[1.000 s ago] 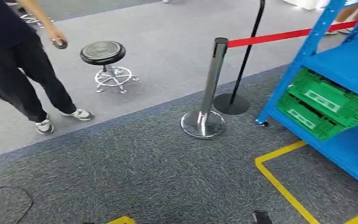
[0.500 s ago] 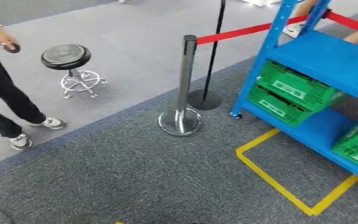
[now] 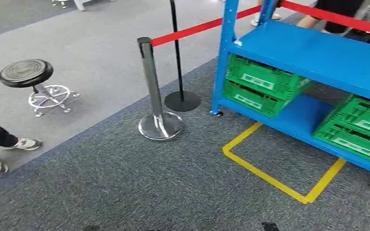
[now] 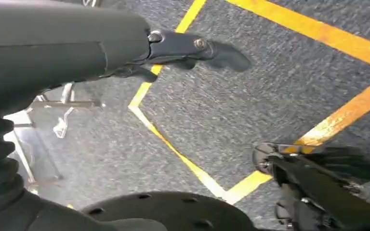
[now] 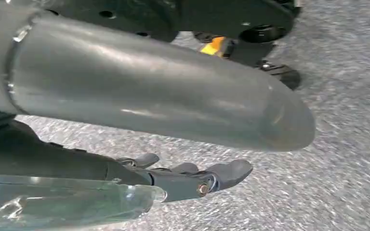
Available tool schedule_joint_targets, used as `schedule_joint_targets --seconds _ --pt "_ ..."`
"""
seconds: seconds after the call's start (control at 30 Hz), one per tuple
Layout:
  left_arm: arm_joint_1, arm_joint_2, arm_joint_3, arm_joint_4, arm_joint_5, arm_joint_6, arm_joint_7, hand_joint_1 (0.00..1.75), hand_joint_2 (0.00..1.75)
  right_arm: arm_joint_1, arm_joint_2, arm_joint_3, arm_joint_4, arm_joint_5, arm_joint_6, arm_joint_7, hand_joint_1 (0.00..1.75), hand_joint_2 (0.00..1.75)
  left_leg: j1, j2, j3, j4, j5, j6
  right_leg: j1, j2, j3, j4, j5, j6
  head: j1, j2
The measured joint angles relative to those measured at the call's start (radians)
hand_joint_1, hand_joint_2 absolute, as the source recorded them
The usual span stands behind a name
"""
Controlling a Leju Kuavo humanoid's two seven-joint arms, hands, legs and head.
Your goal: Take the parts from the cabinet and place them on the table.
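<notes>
The cabinet is a blue metal rack (image 3: pixel 313 53) at the right of the head view. Two stacked green crates (image 3: pixel 262 84) sit on its lower shelf, and two more stacked green crates sit further right. I cannot see what the crates contain. My left hand (image 4: pixel 183 48) hangs over the grey carpet with its fingers stretched out and nothing in them. My right hand (image 5: pixel 188 180) also hangs low above the carpet, fingers extended and apart, holding nothing.
A yellow tape square (image 3: pixel 270 175) marks the floor in front of the rack. A chrome stanchion (image 3: pixel 156 96) with a red belt (image 3: pixel 192 30) and a black post (image 3: pixel 180 98) stand left of the rack. A black stool (image 3: pixel 29 74) and a person's feet (image 3: pixel 9 144) are at the left.
The whole picture has shifted left, so the camera has turned right. More of the blue rack and the yellow square now show. The person has mostly left the frame.
</notes>
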Motion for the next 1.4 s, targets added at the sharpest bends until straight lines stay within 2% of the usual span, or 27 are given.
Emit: schedule_joint_targets --seconds 0.07,0.1,0.13,0.17,0.23,0.3,0.33,0.37,0.43,0.47,0.5,0.53,0.6,0.63,0.67,0.8,0.87,0.93,1.0,1.03,1.1,1.13,1.17,1.3,1.33,1.37,1.4 --pt "0.000 0.000 0.000 0.000 0.000 -0.003 -0.004 0.00 1.75 -0.007 0.000 0.000 0.000 0.000 0.003 0.008 0.00 0.00 0.000 -0.006 0.055 -0.129 0.091 0.008 -0.001 0.027 0.000 0.000 0.003 0.004 0.000 0.000" --pt "-0.001 0.001 0.002 0.000 0.000 -0.004 -0.010 0.00 1.75 -0.011 0.000 0.000 0.000 0.002 0.003 0.015 0.00 0.00 0.001 -0.026 0.093 -0.210 0.131 0.012 -0.002 0.038 0.000 0.000 0.004 0.007 0.000 0.000" --pt "-0.001 0.002 0.004 0.000 0.000 -0.005 -0.015 0.00 1.75 -0.013 0.000 0.000 0.000 0.003 0.004 0.020 0.00 0.00 0.005 -0.082 0.123 -0.272 0.148 0.014 -0.004 0.047 -0.003 0.000 0.006 0.011 0.000 0.000" --pt "-0.002 0.000 0.005 0.000 0.000 -0.005 -0.020 0.00 1.75 -0.017 0.000 0.000 0.000 0.004 0.004 0.026 0.00 0.00 0.010 -0.098 0.137 -0.317 0.137 0.014 0.004 0.059 -0.011 0.011 0.001 0.019 0.000 0.000" --pt "-0.003 -0.002 0.005 0.000 0.001 -0.006 -0.039 0.00 1.75 -0.012 0.000 0.000 0.000 0.009 0.005 0.043 0.00 0.00 0.002 -0.082 0.134 -0.307 0.135 0.017 -0.003 0.076 -0.018 -0.002 0.008 0.032 0.000 0.000" --pt "-0.003 -0.006 0.005 0.000 0.001 -0.006 -0.064 0.00 1.75 0.005 0.000 0.000 0.000 0.011 0.005 0.060 0.00 0.00 0.009 -0.055 0.137 -0.315 0.143 0.034 -0.006 0.089 -0.025 -0.001 0.008 0.045 0.000 0.000" --pt "-0.005 -0.003 0.005 0.000 0.000 -0.006 -0.072 0.00 1.75 0.014 0.000 0.000 0.001 0.012 0.005 0.066 0.00 0.00 0.007 -0.047 0.137 -0.316 0.143 0.039 0.000 0.025 -0.036 0.025 -0.012 0.045 0.006 0.000" --pt "-0.004 -0.003 0.005 0.000 0.000 -0.006 -0.076 0.00 1.75 0.017 0.000 0.000 0.001 0.012 0.005 0.071 0.00 0.00 0.005 -0.035 0.137 -0.316 0.141 0.046 0.001 -0.015 -0.063 0.081 -0.051 0.048 0.016 0.000" --pt "0.003 -0.003 0.005 0.000 -0.002 -0.006 -0.076 0.00 1.75 0.017 0.000 0.000 0.001 0.013 0.005 0.072 0.00 0.00 -0.002 0.001 0.137 -0.316 0.139 0.050 0.000 -0.050 -0.143 0.246 -0.135 0.052 0.018 0.000" --pt "0.005 -0.003 0.005 0.000 -0.005 -0.006 -0.070 0.00 1.75 0.020 0.001 0.000 0.001 0.012 0.005 0.071 0.00 0.00 -0.004 0.018 0.137 -0.316 0.138 0.052 0.000 -0.056 -0.169 0.303 -0.153 0.053 0.018 0.000" --pt "0.005 -0.003 0.005 0.000 -0.010 -0.006 -0.061 0.00 1.75 0.024 0.001 0.000 0.001 0.010 0.005 0.067 0.00 0.00 -0.005 0.032 0.138 -0.316 0.137 0.051 0.000 -0.058 -0.168 0.307 -0.144 0.054 0.018 0.000" --pt "0.004 -0.003 0.005 0.000 -0.011 -0.008 -0.052 0.00 1.75 0.027 0.001 0.000 0.001 0.008 0.004 0.061 0.00 0.00 -0.005 0.044 0.139 -0.315 0.135 0.051 0.000 -0.059 -0.145 0.269 -0.117 0.054 0.018 0.000" --pt "0.003 -0.004 0.005 0.000 -0.014 -0.009 -0.039 0.00 1.75 0.027 0.000 0.000 0.001 0.008 0.003 0.050 0.00 0.00 -0.005 0.067 0.146 -0.315 0.131 0.045 0.000 -0.083 -0.046 0.096 -0.036 0.051 0.018 0.000" --pt "0.003 -0.005 0.005 0.000 -0.014 -0.010 -0.035 0.00 1.75 0.024 0.000 0.000 0.001 0.008 0.003 0.048 0.00 0.00 -0.007 0.077 0.152 -0.315 0.127 0.040 0.002 -0.134 0.003 0.013 -0.017 0.048 0.018 0.000" --pt "0.003 -0.004 0.005 0.000 -0.015 -0.010 -0.034 0.00 1.75 0.020 0.000 0.000 0.001 0.008 0.004 0.048 0.00 0.00 -0.014 0.087 0.155 -0.311 0.122 0.033 0.005 -0.134 0.010 0.004 -0.018 0.043 0.016 0.000" --pt "-0.003 -0.005 0.005 0.000 -0.019 -0.010 -0.032 0.00 1.75 0.022 0.000 0.000 0.001 0.007 0.003 0.047 0.00 0.00 -0.010 0.115 0.164 -0.316 0.120 0.012 0.006 -0.090 0.008 -0.001 -0.011 0.020 0.017 0.000" --pt "-0.004 -0.005 0.005 0.000 -0.020 -0.010 -0.032 0.00 1.75 0.021 0.000 0.000 0.001 0.006 0.003 0.047 0.00 0.00 -0.006 0.031 0.141 -0.256 0.071 0.002 -0.003 -0.071 0.008 -0.004 -0.004 0.008 0.009 0.000" --pt "-0.001 -0.005 0.006 0.000 -0.019 -0.011 -0.031 0.00 1.75 0.016 0.000 0.000 0.001 0.007 0.004 0.045 0.00 0.00 -0.005 0.006 0.065 -0.093 -0.008 -0.001 -0.004 -0.048 0.004 -0.004 -0.003 0.004 0.005 0.000" --pt "-0.001 -0.005 0.006 0.000 -0.020 -0.012 -0.032 0.00 1.75 0.019 0.000 0.000 0.001 0.008 0.005 0.045 0.00 0.00 -0.005 0.003 0.014 0.001 -0.027 -0.002 -0.004 -0.022 0.003 -0.004 -0.002 0.003 0.006 0.000" --pt "-0.001 -0.005 0.006 0.000 -0.020 -0.015 -0.032 0.00 1.75 0.020 0.000 0.000 0.001 0.009 0.005 0.047 0.00 0.00 -0.004 0.001 0.023 -0.022 0.005 -0.001 -0.005 -0.006 0.004 -0.004 -0.002 0.004 0.005 0.000" --pt "0.000 -0.005 0.006 0.000 -0.021 -0.019 -0.043 0.00 1.75 0.021 0.000 0.000 0.001 0.011 0.007 0.056 0.00 0.00 0.001 -0.014 0.090 -0.173 0.099 0.000 -0.009 0.025 0.004 -0.004 0.002 0.010 0.005 0.000" --pt "0.000 -0.005 0.006 0.000 -0.022 -0.022 -0.051 0.00 1.75 0.020 0.000 0.000 0.001 0.011 0.007 0.060 0.00 0.00 0.007 -0.045 0.128 -0.255 0.134 -0.002 -0.011 0.038 0.004 -0.004 0.002 0.016 0.005 0.000" --pt "0.000 -0.008 0.006 0.000 -0.022 -0.023 -0.056 0.00 1.75 0.019 0.000 0.000 0.001 0.012 0.008 0.067 0.00 0.00 0.014 -0.099 0.148 -0.303 0.129 -0.004 -0.005 0.049 -0.003 0.003 0.001 0.025 0.002 0.000" --pt "-0.004 -0.012 0.006 0.000 -0.029 -0.021 -0.063 0.00 1.75 0.033 0.000 0.000 0.001 0.012 0.017 0.075 0.00 0.00 0.012 -0.064 0.150 -0.315 0.128 0.020 -0.015 0.091 -0.024 -0.013 0.014 0.052 0.002 0.000" --pt "-0.005 -0.011 0.006 0.000 -0.029 -0.021 -0.063 0.00 1.75 0.037 0.000 0.000 0.001 0.008 0.020 0.073 0.00 0.00 0.015 -0.048 0.151 -0.319 0.130 0.027 -0.013 0.072 -0.026 -0.004 0.009 0.052 0.002 0.000" --pt "-0.005 -0.010 0.006 0.000 -0.028 -0.021 -0.060 0.00 1.75 0.037 0.000 0.000 0.001 0.006 0.023 0.069 0.00 0.00 0.013 -0.038 0.151 -0.319 0.129 0.037 -0.005 0.007 -0.044 0.035 -0.021 0.054 0.012 0.000" --pt "-0.003 -0.010 0.006 0.000 -0.026 -0.021 -0.053 0.00 1.75 0.033 0.000 0.000 0.001 0.005 0.025 0.065 0.00 0.00 0.009 -0.022 0.151 -0.319 0.128 0.041 -0.005 -0.032 -0.081 0.111 -0.067 0.057 0.018 0.000"
